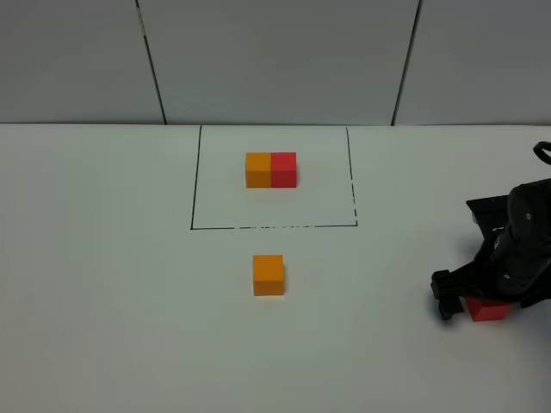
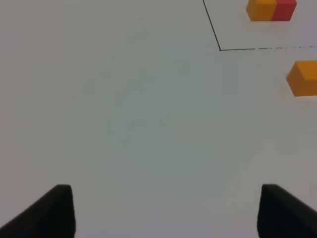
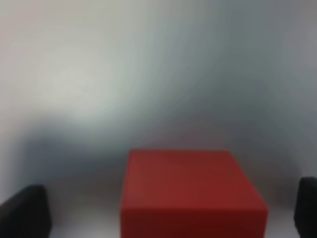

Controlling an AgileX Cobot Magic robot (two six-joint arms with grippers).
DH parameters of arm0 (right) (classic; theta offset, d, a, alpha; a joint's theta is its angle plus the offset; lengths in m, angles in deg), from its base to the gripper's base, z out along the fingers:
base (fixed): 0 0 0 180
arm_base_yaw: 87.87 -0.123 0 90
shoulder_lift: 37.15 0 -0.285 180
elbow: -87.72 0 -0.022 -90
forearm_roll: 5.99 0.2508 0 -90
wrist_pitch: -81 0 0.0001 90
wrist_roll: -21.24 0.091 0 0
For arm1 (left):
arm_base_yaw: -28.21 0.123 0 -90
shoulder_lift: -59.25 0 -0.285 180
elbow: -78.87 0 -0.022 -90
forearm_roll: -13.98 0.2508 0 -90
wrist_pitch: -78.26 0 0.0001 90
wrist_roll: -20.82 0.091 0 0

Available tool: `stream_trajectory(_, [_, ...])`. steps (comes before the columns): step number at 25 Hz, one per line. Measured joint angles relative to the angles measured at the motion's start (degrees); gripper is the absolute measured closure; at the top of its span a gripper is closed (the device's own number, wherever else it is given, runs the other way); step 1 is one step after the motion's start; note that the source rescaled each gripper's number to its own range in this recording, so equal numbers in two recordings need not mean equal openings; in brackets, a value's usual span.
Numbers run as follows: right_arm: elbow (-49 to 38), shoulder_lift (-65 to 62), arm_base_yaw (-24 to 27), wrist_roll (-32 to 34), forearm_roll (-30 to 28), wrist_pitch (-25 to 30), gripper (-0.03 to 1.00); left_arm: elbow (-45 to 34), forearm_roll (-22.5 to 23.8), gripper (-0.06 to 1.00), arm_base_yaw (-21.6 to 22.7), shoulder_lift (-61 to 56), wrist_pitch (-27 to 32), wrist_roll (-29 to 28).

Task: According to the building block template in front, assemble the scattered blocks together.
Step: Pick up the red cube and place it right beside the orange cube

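A white table (image 1: 103,301) runs back to grey wall panels (image 1: 275,60). Over its open left stretch the left gripper (image 2: 167,206) hangs with its jaws spread wide, holding nothing. In the middle a thin black drawn rectangle (image 1: 194,189), its near line broken in places, frames the building block template (image 1: 271,169): orange on the left joined to red, with margin to every line. Just outside the near line sits the loose orange cube (image 1: 269,274), with free table on all sides. Far right, close to the picture's edge, the red cube (image 1: 489,311) rests between the wide-set fingers of the right gripper (image 3: 166,212), a gap on each side, unclamped.
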Motion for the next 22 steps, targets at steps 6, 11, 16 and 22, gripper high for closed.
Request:
stream_trajectory(6, [0.37, 0.22, 0.0, -0.1, 0.0, 0.64, -0.03, 0.0, 0.0, 0.0, 0.0, 0.0, 0.0, 0.0])
stream_trajectory(11, [0.37, 0.22, 0.0, -0.24, 0.12, 0.64, 0.01, 0.0, 0.0, 0.0, 0.0, 0.0, 0.0, 0.0])
stream_trajectory(16, [0.37, 0.27, 0.0, -0.24, 0.83, 1.04, 0.22, 0.0, 0.0, 0.0, 0.0, 0.0, 0.0, 0.0])
stream_trajectory(22, [0.37, 0.33, -0.07, -0.3, 0.67, 2.55, 0.97, 0.0, 0.0, 0.0, 0.0, 0.0, 0.0, 0.0])
